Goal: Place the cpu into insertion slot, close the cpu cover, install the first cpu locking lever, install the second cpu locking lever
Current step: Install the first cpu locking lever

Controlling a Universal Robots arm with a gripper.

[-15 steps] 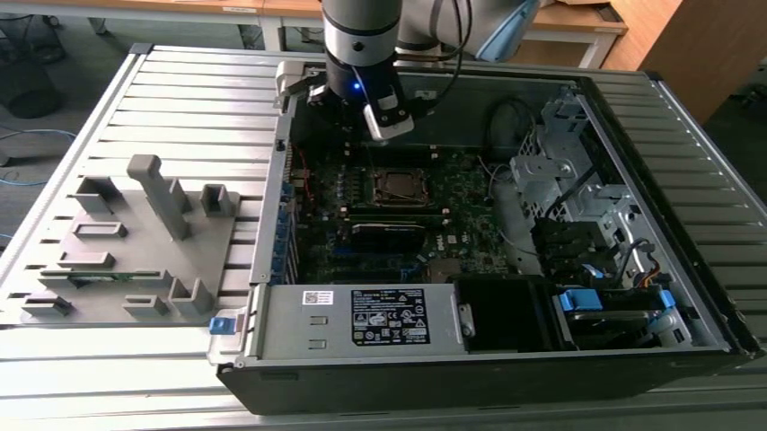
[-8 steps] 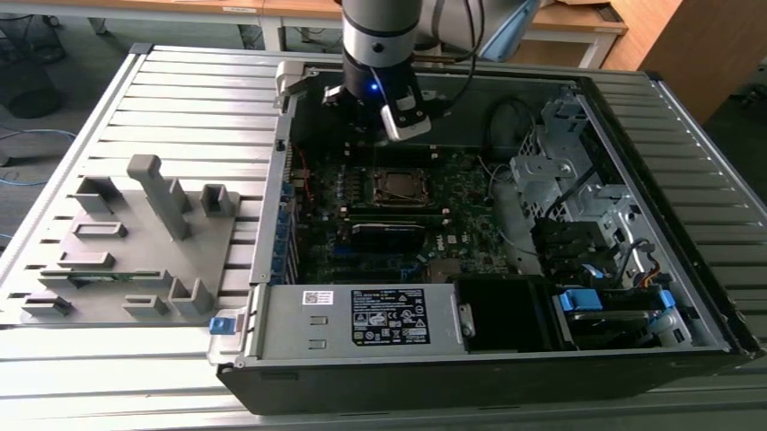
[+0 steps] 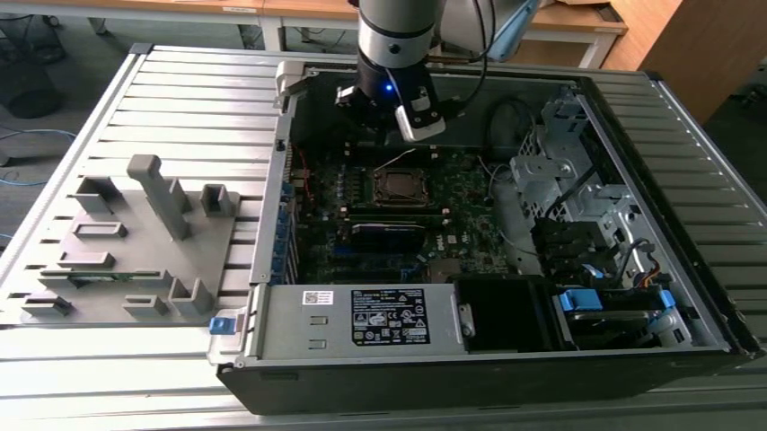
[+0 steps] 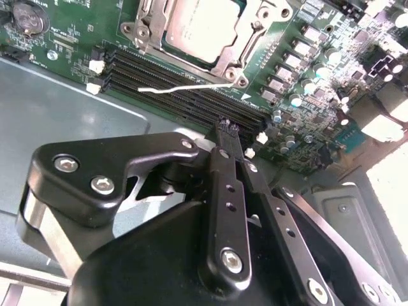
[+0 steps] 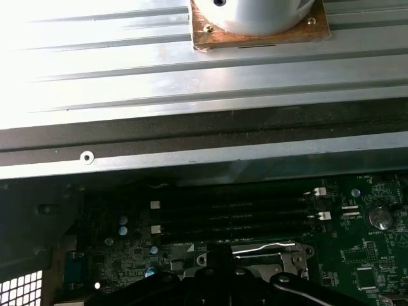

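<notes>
Open computer case (image 3: pixel 671 296) on the slatted tabletop (image 3: pixel 180 99), arm lowered into it, cpu seated.

The case lies on its side with a grey fixture tray (image 3: pixel 228 242) beside it, on the exterior view's left. The arm stands over the far part of the dark circuit board (image 3: pixel 480 211). In the second wrist view the hand (image 4: pixel 227 125) has its two black fingers brought together at the tips, with nothing seen between them. The tips hang over the long black card slots (image 4: pixel 178 83), just beside the insertion slot (image 3: pixel 400 184). The cpu cover (image 4: pixel 237 62) lies down on the slot, and the cpu (image 4: pixel 203 25) shows grey through its square cut-out. A thin bright lever rod (image 4: pixel 185 87) lies across the card slots; whether it is latched cannot be told.
</notes>
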